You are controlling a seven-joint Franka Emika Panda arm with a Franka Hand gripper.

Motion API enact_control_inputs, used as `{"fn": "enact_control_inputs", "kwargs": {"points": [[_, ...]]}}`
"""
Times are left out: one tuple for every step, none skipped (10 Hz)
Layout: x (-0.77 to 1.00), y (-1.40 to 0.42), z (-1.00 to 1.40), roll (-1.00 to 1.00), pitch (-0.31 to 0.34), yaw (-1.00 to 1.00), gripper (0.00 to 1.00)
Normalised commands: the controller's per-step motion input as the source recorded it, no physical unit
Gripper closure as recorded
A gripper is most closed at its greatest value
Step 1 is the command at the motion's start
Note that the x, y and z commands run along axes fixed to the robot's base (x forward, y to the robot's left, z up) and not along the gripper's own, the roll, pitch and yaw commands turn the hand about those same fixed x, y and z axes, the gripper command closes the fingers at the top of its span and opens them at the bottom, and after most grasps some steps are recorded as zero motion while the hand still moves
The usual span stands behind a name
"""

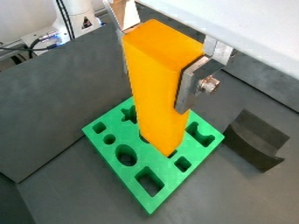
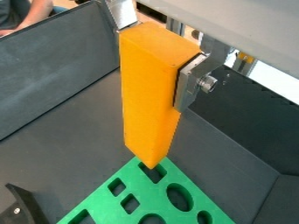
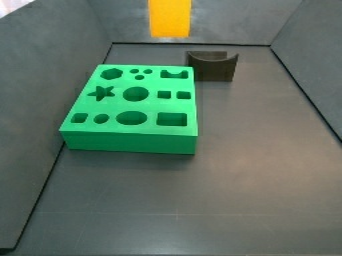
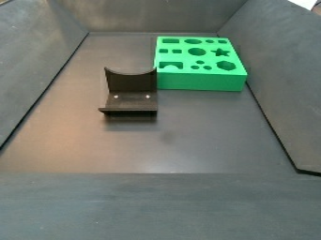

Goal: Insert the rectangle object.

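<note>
In a wrist view, the tall, smooth-faced orange-yellow rectangular block (image 1: pixel 158 83) is seen clamped upright in the gripper (image 1: pixel 176 61), one flat silver finger (image 1: pixel 193 83) being pressed against its side face near the upper end. The block's lower end hangs over the green board with shaped holes (image 1: pixel 146 153); whether it touches the board cannot be told here. A small dark grey curved block (image 1: pixel 257 140) lies just beside the board.

In a wrist view, the rectangular block (image 2: pixel 152 96) is shown held above the board (image 2: pixel 140 199), apart from it.

In a side view, only the block's lower part (image 3: pixel 170 17) is seen at the upper edge, well above the floor.

In a side view, the board (image 4: pixel 198 62) and curved block (image 4: pixel 127 92) are seen; gripper and rectangular block are out of frame.

The block is judged stiff, light and slippery-faced, so a firm squeeze across opposite flat faces is called for; being gripped high, its free end could swing on contact.
</note>
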Motion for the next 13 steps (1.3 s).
{"fn": "enact_control_inputs", "kwargs": {"points": [[0.0, 0.04, -0.05, -0.12, 0.0, 0.0, 1.0], [0.29, -0.07, -0.54, -0.15, 0.2, -0.28, 1.0], [0.47, -0.12, -0.6, -0.07, 0.246, -0.29, 1.0], [0.59, -0.13, -0.74, -0.01, 0.21, -0.21, 1.0], [0.64, -0.12, -0.8, 0.0, 0.189, -0.18, 1.0], [0.14, -0.04, -1.0, 0.0, 0.089, -0.12, 1.0], [-0.19, 0.0, -1.0, 0.0, 0.0, 0.0, 1.0], [-0.17, -0.06, -1.0, -0.05, 0.0, 0.18, 1.0], [-0.07, -0.1, -0.88, -0.11, 0.0, 0.16, 1.0], [-0.09, 0.0, -0.73, -0.19, 0.0, 0.13, 1.0], [-0.01, 0.0, -0.66, -0.24, 0.0, 0.12, 1.0], [0.07, 0.14, -0.08, -0.14, 0.086, 0.0, 1.0], [0.0, 0.07, 0.0, 0.0, 0.0, 0.0, 1.0]]}}
